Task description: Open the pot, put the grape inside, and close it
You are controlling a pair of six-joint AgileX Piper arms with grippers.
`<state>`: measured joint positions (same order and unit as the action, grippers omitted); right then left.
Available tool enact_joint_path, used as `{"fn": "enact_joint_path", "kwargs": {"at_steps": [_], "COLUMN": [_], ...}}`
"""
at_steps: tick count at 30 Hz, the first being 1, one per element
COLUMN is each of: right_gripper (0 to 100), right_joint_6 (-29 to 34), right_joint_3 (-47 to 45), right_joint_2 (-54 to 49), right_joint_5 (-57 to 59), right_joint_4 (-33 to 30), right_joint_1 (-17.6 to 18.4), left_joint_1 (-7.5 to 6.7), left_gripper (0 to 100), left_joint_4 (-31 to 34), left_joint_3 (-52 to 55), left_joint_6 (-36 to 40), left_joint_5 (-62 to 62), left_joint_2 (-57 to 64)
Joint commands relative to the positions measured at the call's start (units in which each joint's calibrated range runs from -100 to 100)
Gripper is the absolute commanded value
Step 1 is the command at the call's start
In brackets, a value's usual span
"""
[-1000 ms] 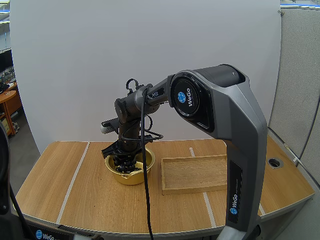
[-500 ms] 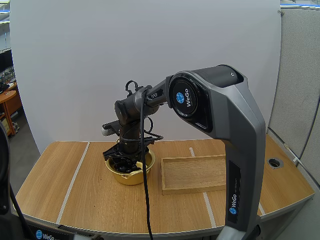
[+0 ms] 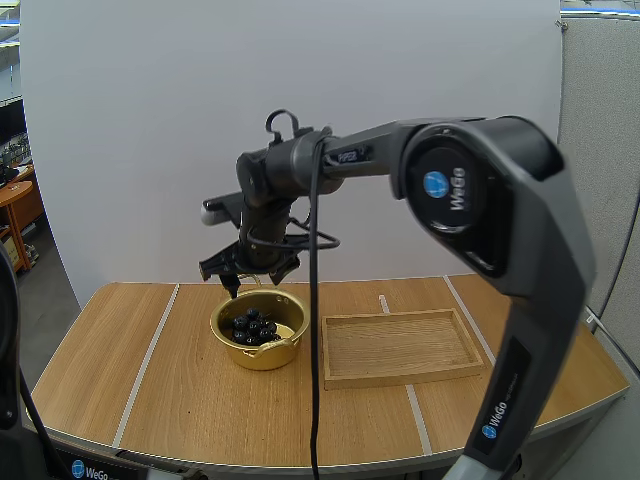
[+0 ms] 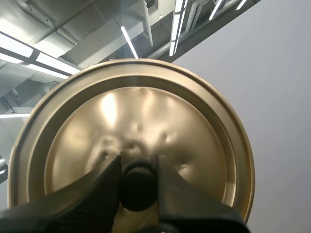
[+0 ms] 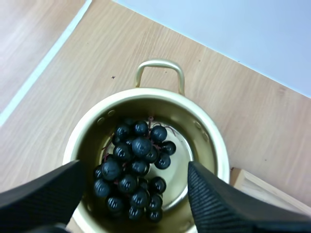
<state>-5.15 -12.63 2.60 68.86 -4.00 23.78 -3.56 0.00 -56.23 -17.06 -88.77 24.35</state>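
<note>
A: Whereabouts for the grapes?

B: Down inside the pot [image 3: 262, 358] already: a dark bunch of grapes [image 5: 133, 172] heaped on the bottom. Just beside the pot, at its 3 o'clock, a wooden tray [image 3: 400, 348] on the table [image 3: 120, 380].

A: And the grippers?

B: For the right gripper [image 5: 132, 167], jaws spread wide, nothing held, hanging over the pot's mouth. Taking the loop handle [image 5: 160, 68] as 12, one finger at 9 o'clock of the rim and one at 3. For the left gripper [image 4: 137, 167], a tight pinch on the black knob [image 4: 138, 187] of the lid [image 4: 146, 111], held clear of the pot.

A: Likely trouble from here?

B: Only the closing left, by the look of it.
- Risk one: bringing the lid in with the right arm above the mouth — a clash over the pot.
- Risk two: landing the lid tilted or off-centre, catching the thin rim and skidding the pot toward the tray.
- Risk three: a slip of the small round knob, dropping the lid.

A: Materials?

B: Thin gold-coloured metal for pot and lid — smooth, shiny, probably slippery. A shallow dome on the lid, with a raised rim. Round, glossy, near-black grapes, likely soft enough to bruise. Finely ribbed black fingers [image 5: 218, 204]. Pale grained wood for tray and table.
</note>
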Motion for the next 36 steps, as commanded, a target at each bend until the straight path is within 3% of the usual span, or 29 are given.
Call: {"fn": "enact_joint_path", "kwargs": {"at_steps": [1, 14, 20, 36], "right_gripper": [100, 100, 100, 100], "right_joint_6": [1.0, 1.0, 1.0, 0.7], "right_joint_3": [-0.1, -0.3, -2.2, -25.6], "right_joint_2": [-11.1, -34.6, -43.7, -71.8], "right_joint_5": [8.6, 26.1, 29.0, 28.3], "right_joint_4": [-0.5, 1.9, 1.8, 0.3], "right_joint_1": [0.1, 0.1, 0.1, 0.1], "left_joint_1": [-0.24, -0.24, -0.24, -0.24], "left_gripper": [0, 0, 0, 0], "left_joint_4": [0.5, 0.5, 0.5, 0.5], "left_joint_3": [-0.2, -0.2, -0.2, -0.2], "left_joint_6": [0.7, 0.7, 0.7, 0.7], "left_joint_5": [2.0, 2.0, 2.0, 2.0], "left_joint_2": [0.3, 0.3, 0.3, 0.3]}}
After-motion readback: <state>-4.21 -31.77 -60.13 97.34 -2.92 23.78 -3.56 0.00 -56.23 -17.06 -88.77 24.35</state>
